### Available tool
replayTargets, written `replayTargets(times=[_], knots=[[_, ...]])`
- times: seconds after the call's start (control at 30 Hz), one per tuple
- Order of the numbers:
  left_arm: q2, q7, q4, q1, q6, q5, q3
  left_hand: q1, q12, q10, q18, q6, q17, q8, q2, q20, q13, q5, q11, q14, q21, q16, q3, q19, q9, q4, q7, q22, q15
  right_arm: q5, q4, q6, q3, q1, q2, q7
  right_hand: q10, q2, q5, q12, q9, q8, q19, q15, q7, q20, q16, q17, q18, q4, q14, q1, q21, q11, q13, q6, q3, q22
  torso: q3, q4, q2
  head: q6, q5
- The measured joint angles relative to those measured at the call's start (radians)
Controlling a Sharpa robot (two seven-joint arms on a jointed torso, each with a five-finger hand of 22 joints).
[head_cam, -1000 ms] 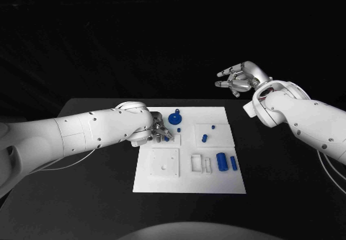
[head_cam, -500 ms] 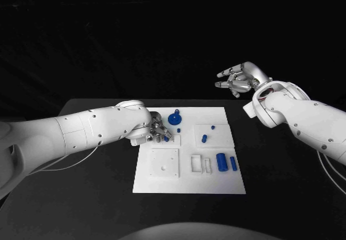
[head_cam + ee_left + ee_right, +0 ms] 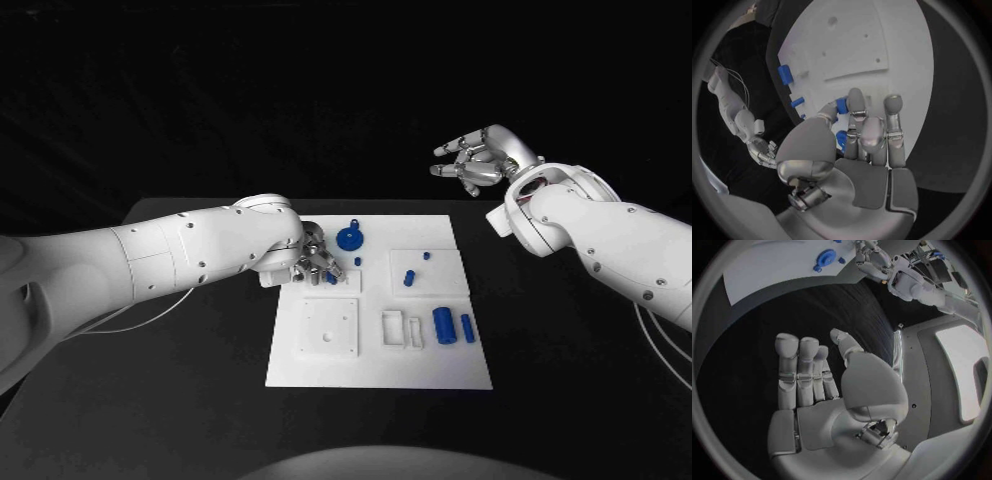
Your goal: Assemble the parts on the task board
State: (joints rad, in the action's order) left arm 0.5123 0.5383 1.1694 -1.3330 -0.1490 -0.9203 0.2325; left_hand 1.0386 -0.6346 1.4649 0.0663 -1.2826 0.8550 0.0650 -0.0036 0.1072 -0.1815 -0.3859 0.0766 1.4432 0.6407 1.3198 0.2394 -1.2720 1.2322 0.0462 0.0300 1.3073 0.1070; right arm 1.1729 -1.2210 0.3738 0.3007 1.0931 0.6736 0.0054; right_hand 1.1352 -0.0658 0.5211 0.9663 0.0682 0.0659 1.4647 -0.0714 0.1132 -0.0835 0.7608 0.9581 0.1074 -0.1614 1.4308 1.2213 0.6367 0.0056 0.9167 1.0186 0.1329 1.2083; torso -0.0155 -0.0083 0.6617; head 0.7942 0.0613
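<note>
Over the white rectangular task board (image 3: pixel 378 345), the left hand (image 3: pixel 316 265) apparently pinches a small blue part (image 3: pixel 842 105), while the right hand (image 3: pixel 476 160) hovers far right, fingers close together, empty.

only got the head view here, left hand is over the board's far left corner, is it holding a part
Observer: The left wrist view shows the left hand with a small blue part between thumb and fingertip, over the board.
Operator: anything else blue under the palm
Observer: Yes, a second blue piece sits just behind the fingers, close to the palm.
Operator: and the right hand, anything in it
Observer: No. The right wrist view shows the right hand bare, fingers bent and close together, past the far edge of the black table, away from the board.
</note>
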Motion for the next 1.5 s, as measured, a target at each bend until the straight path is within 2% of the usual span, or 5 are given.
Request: replayTargets(times=[0.3, 0.37, 0.43, 0.53, 1.5], knots=[[0.001, 0.001, -0.001, -0.013, -0.048, -0.02, 0.002, 0.012, 0.004, -0.002, 0.0, 0.004, -0.008, 0.005, 0.012, 0.004, -0.001, 0.014, -0.002, -0.004, -0.006, -0.003, 0.0, 0.004, 0.001, 0.0, -0.004, 0.001, 0.004, 0.001, 0.0, 0.0, 0.0, 0.0, -0.001, 0.0, 0.0, 0.0, 0.0, 0.0, 0.0, 0.0, 0.0, 0.0, 0.0, 0.0, 0.0, 0.0, 0.0, 0.0, 0.0, 0.0, 0.0, 0.0, 0.001, 0.0, 0.0, -0.001, 0.0004, 0.0007, 0.0, 0.002, -0.001], [0.0, 0.0, -0.002, -0.013, -0.056, -0.027, 0.003, 0.012, 0.004, -0.002, 0.0, 0.005, -0.013, 0.005, 0.012, 0.004, -0.002, 0.03, -0.002, -0.004, -0.006, -0.003, 0.0, 0.004, 0.002, 0.0, -0.005, 0.001, 0.004, 0.001, 0.0, 0.0, 0.0, 0.0, -0.001, -0.001, 0.0, 0.0, 0.0, 0.0, 0.0, 0.0, 0.0, 0.0, 0.0, 0.0, 0.0, 0.0, 0.0, 0.0, 0.0, 0.0, 0.0, 0.0, 0.001, 0.0, 0.0, -0.001, 0.0003, 0.0007, 0.0, 0.002, -0.001], [-0.001, -0.001, -0.003, -0.014, -0.06, -0.032, 0.003, 0.017, 0.004, -0.002, 0.0, 0.008, -0.015, 0.005, 0.017, 0.004, -0.002, 0.078, -0.002, -0.004, -0.006, -0.003, 0.0, 0.004, 0.002, 0.0, -0.002, 0.001, 0.004, 0.001, 0.0, 0.0, 0.0, 0.0, -0.001, -0.001, 0.0, 0.0, 0.0, 0.0, 0.0, 0.0, 0.0, 0.0, 0.0, 0.0, 0.0, 0.0, 0.0, 0.0, 0.0, 0.0, 0.0, 0.0, 0.001, 0.0, 0.0, -0.001, 0.0004, 0.0008, 0.0, 0.003, -0.001], [-0.004, -0.003, -0.005, -0.015, -0.064, -0.039, 0.003, 0.019, 0.009, -0.002, 0.0, 0.011, -0.017, 0.004, 0.019, 0.004, -0.005, 0.098, -0.002, -0.004, -0.01, -0.003, -0.002, 0.004, 0.001, 0.003, -0.003, 0.001, 0.004, 0.001, 0.0, 0.0, 0.0, 0.0, -0.001, -0.001, 0.0, 0.0, 0.0, 0.0, 0.0, 0.0, 0.0, 0.0, 0.0, 0.0, 0.0, 0.0, 0.0, 0.0, 0.0, 0.0, 0.0, 0.0, 0.001, 0.0, 0.0, -0.001, 0.0005, 0.0011, 0.0, 0.003, -0.001], [-0.013, -0.016, -0.002, -0.013, -0.03, -0.039, 0.004, 0.022, 0.009, -0.005, 0.003, 0.016, -0.014, 0.004, 0.022, 0.004, -0.008, 0.1, -0.006, -0.004, -0.01, -0.003, -0.001, 0.004, 0.008, 0.004, -0.003, 0.0, 0.004, 0.002, 0.001, 0.0, 0.0, -0.001, -0.004, -0.002, 0.0, 0.0, 0.0, 0.0, 0.0, 0.0, 0.0, 0.0, 0.0, 0.0, 0.0, 0.0, 0.0, 0.0, 0.0, 0.0, 0.0, 0.0, 0.001, 0.0, 0.0, -0.001, -0.0006, 0.001, -0.001, 0.002, -0.002]])
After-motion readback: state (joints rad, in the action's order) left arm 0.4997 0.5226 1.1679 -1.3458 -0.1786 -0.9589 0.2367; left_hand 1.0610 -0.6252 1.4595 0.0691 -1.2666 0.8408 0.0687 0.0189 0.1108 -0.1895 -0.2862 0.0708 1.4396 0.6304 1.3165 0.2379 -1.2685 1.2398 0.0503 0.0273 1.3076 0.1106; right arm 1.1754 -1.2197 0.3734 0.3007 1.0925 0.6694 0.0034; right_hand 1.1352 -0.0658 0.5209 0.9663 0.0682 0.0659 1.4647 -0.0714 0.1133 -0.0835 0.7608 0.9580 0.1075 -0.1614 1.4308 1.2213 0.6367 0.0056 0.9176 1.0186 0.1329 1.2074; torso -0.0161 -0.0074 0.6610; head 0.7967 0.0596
